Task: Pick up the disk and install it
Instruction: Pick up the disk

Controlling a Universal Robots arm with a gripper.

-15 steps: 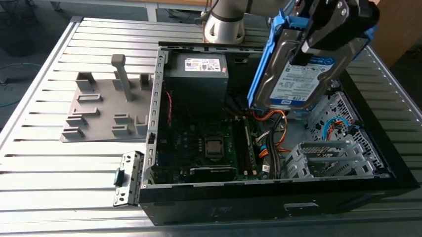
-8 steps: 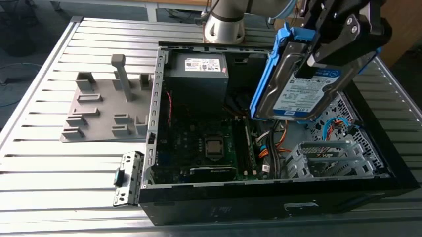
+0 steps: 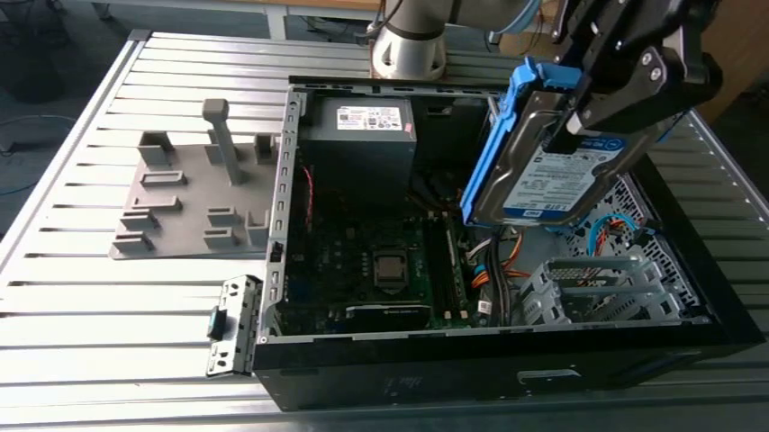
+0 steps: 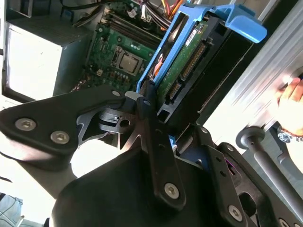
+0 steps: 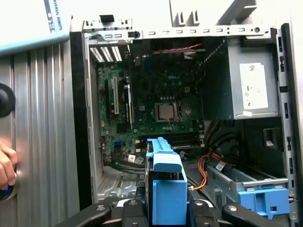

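Gripper is pinched onto the disk. In the second wrist view I see a black finger pressed against the edge of the blue bracket that frames the drive.

The disk touches no surface. It is held on edge and tilted, with its label toward the exterior camera and its connector side visible in the second wrist view. It hangs above the open computer case, over the side at the exterior view's right, and the silver drive cage is below it.

In the first wrist view the bracket's end tab is directly ahead. Beyond it are orange and black cables and a blue latch on the cage.

Farther in, the motherboard lies flat on the case floor, the square processor at its centre uncovered. The grey power-supply box with its white sticker sits at the far end of the case.

Outside the case, the slatted metal table carries a grey fixture plate with upright posts, at the exterior view's left. A person's hand shows at the table's side.
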